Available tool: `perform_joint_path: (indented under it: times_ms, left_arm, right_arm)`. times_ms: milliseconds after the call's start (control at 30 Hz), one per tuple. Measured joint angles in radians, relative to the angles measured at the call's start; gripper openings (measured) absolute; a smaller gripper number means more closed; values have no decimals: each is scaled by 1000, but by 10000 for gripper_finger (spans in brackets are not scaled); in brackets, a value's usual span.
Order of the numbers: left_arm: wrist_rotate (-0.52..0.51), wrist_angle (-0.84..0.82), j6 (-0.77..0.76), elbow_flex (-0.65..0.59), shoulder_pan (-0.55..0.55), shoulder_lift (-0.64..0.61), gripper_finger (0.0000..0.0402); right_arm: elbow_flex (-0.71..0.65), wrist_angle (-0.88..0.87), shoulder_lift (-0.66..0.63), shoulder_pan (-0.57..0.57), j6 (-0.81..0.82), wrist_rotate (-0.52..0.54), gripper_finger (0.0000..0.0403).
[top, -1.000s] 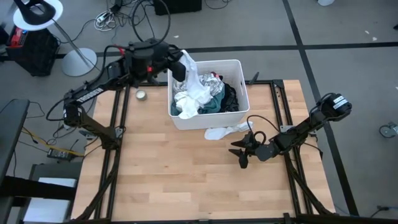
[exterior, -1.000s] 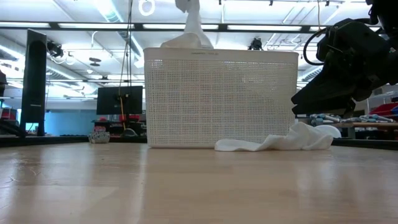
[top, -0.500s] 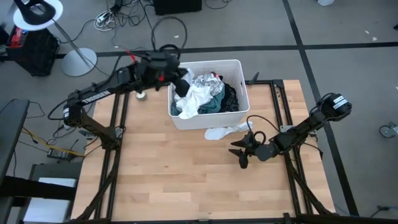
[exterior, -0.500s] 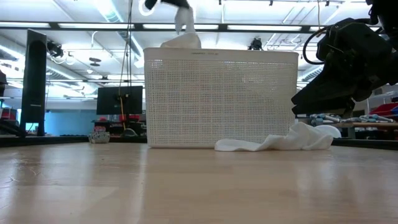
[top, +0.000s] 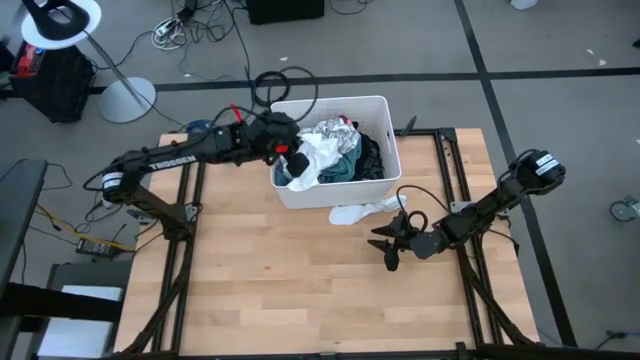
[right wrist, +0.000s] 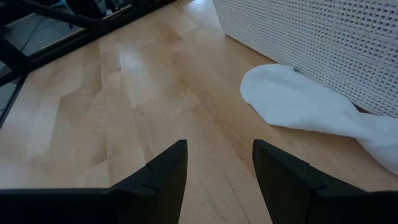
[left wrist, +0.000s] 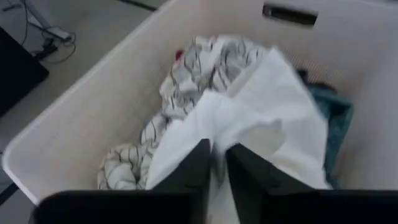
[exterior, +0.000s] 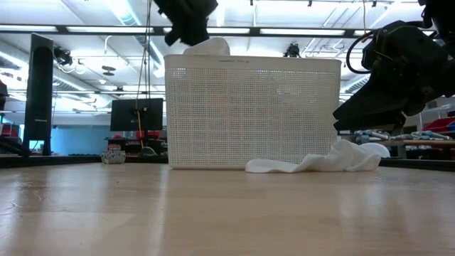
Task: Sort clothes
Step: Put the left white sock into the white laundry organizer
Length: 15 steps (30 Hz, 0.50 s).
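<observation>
The left gripper (top: 291, 158), jaws only a crack apart over the bin's (top: 379, 102) left wall, holds nothing I can confirm; the plain white garment (top: 314, 157) lies heaped inside (piled high). It could snag and spill over that wall, while the right gripper (top: 390, 240) waits open near the white sock (top: 358, 211) at the bin's front.

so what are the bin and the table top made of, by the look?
Bin: white, matte, likely moulded plastic; its walls are a fine regular grid of holes and hold a rigid box shape. Table top: light wood planks, probably sealed; grain and plank seams show, with a soft sheen.

Bright even overhead light, soft shadows, left wrist view blurred
</observation>
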Motion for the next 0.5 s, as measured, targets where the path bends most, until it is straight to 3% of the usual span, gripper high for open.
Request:
perform_joint_path:
  times_ms: [200, 500]
  left_arm:
    - [0, -8, 0, -36, 1, 1, 119]
    - [32, -67, -33, 27, 0, 1, 128]
  right_arm:
    - [0, 0, 0, 0, 0, 0, 183]
    - [0, 0, 0, 0, 0, 0, 183]
